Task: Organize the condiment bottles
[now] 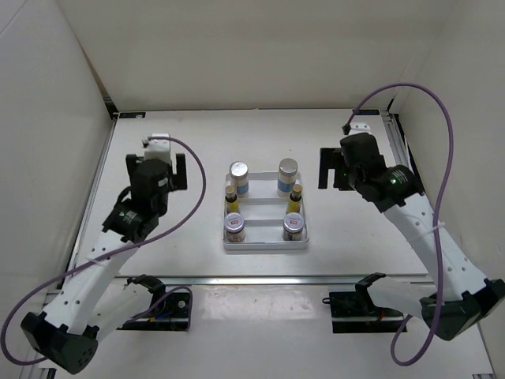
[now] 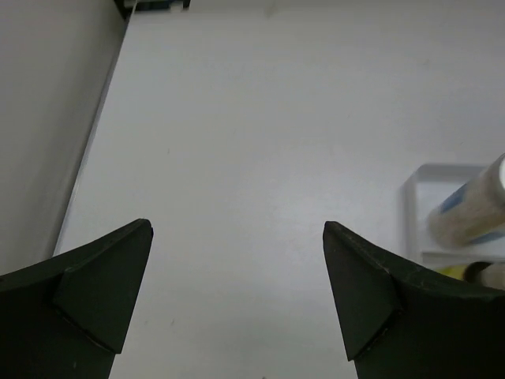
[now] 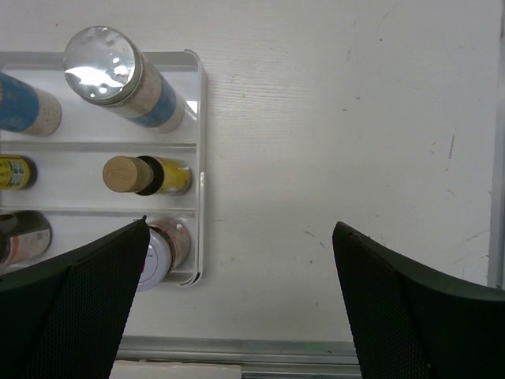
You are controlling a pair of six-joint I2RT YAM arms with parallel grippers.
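A white tray point(image 1: 264, 244) in the table's middle holds six bottles in three rows. At the back stand two tall white blue-labelled bottles point(image 1: 240, 178) point(image 1: 288, 175). In the middle row are two slim yellow bottles point(image 1: 232, 200) point(image 1: 296, 199). At the front are two squat jars point(image 1: 234, 228) point(image 1: 293, 227). My left gripper point(image 1: 172, 171) is open and empty, left of the tray. My right gripper point(image 1: 330, 168) is open and empty, right of the tray. The right wrist view shows the tray's right column: tall bottle point(image 3: 118, 75), yellow bottle point(image 3: 146, 175), jar point(image 3: 158, 249).
White walls enclose the table at the left, back and right. A metal rail point(image 1: 276, 278) runs along the near edge, with two black mounts point(image 1: 162, 306) point(image 1: 363, 304) in front of it. Bare table lies on both sides of the tray.
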